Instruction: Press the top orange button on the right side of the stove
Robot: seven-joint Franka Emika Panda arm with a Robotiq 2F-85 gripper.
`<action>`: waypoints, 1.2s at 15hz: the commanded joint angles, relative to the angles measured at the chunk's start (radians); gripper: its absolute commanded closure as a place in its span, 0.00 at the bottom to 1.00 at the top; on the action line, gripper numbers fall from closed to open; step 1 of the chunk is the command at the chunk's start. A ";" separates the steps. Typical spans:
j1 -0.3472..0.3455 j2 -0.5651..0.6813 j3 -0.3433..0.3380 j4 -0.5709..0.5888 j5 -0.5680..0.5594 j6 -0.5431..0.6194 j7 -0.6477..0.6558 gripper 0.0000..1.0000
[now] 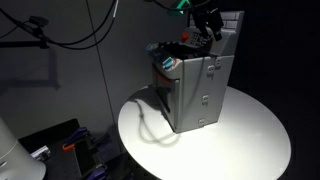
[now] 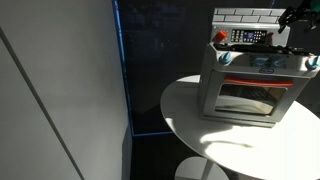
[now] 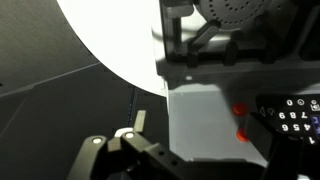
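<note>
The grey toy stove (image 1: 205, 90) stands on a round white table (image 1: 255, 135). It shows from the front in an exterior view (image 2: 250, 95), with its oven door and a tiled back panel (image 2: 245, 14). My gripper (image 1: 208, 28) hovers above the stove's top by the back panel, and also shows in an exterior view (image 2: 295, 22). In the wrist view the gripper (image 3: 198, 135) looks open and empty over a grey stove face (image 3: 205, 125). Two orange buttons (image 3: 238, 110) (image 3: 243, 133) sit one after the other beside a dark keypad (image 3: 295, 110). The fingers do not touch them.
A cable's shadow lies on the table beside the stove. Dark curtains and a blue frame (image 2: 120, 70) surround the table (image 2: 195, 120). Boxes and gear (image 1: 60, 145) sit on the floor below. A burner grate (image 3: 235, 12) shows in the wrist view.
</note>
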 commanded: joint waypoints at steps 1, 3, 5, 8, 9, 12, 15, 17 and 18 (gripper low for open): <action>0.001 0.023 -0.007 0.038 0.037 -0.008 -0.001 0.00; 0.001 0.027 -0.008 0.040 0.046 -0.012 0.002 0.00; 0.001 0.030 -0.010 0.042 0.054 -0.012 0.001 0.00; 0.002 0.034 -0.013 0.045 0.061 -0.009 0.001 0.00; 0.002 0.035 -0.013 0.046 0.062 -0.009 0.000 0.00; 0.002 0.042 -0.016 0.051 0.062 -0.009 0.001 0.00; 0.002 0.050 -0.018 0.059 0.061 -0.008 0.003 0.00; 0.003 0.056 -0.019 0.065 0.060 -0.008 0.003 0.00; 0.004 0.059 -0.020 0.067 0.060 -0.009 0.003 0.00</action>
